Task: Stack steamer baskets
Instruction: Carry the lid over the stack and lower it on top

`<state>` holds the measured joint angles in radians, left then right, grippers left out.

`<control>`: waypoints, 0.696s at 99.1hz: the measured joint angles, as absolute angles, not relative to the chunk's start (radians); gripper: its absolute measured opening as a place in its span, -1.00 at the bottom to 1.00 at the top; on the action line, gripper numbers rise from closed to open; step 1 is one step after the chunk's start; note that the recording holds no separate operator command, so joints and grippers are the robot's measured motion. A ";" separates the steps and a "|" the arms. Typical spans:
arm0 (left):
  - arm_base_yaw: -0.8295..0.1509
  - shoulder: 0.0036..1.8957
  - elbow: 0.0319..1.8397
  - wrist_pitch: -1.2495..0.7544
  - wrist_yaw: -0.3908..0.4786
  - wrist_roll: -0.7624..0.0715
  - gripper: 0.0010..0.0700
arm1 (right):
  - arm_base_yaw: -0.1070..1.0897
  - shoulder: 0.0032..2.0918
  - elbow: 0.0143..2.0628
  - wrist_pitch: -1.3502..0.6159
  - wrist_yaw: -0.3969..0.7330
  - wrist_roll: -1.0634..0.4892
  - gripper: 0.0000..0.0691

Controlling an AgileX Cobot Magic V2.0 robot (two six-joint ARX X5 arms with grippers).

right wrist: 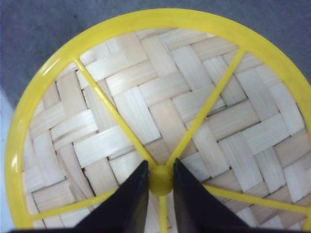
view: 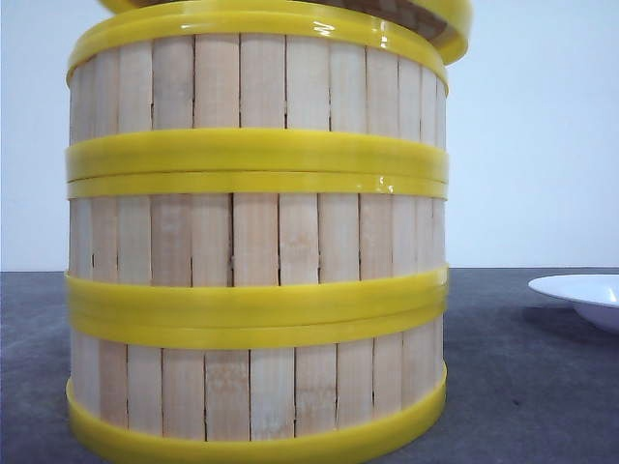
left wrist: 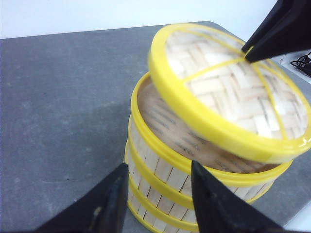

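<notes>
Three steamer baskets stand stacked on the grey table: top [view: 256, 87], middle [view: 256, 237], bottom [view: 256, 391]. In the left wrist view the stack [left wrist: 155, 187] has its top open. Over it hangs the woven yellow-rimmed lid [left wrist: 228, 92], tilted and partly covering the opening; its edge [view: 455, 29] also shows in the front view. My right gripper [right wrist: 160, 167] is shut on the lid's yellow centre knob [right wrist: 161, 183] and shows as a dark tip [left wrist: 248, 51] from the left wrist. My left gripper [left wrist: 159, 167] is open beside the stack's wall, holding nothing.
A white plate [view: 585, 295] sits on the table to the right of the stack. The grey table [left wrist: 58, 97] stretches away to the stack's far side. The table's edge [left wrist: 301, 221] runs close by the stack, with dark cables [left wrist: 303, 63] beyond.
</notes>
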<state>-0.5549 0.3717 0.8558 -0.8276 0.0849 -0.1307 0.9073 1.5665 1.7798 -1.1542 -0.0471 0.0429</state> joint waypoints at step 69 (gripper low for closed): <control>-0.555 0.372 0.856 -0.828 0.085 -0.131 -0.37 | 0.923 1.640 1.782 -1.143 -0.008 0.003 -0.83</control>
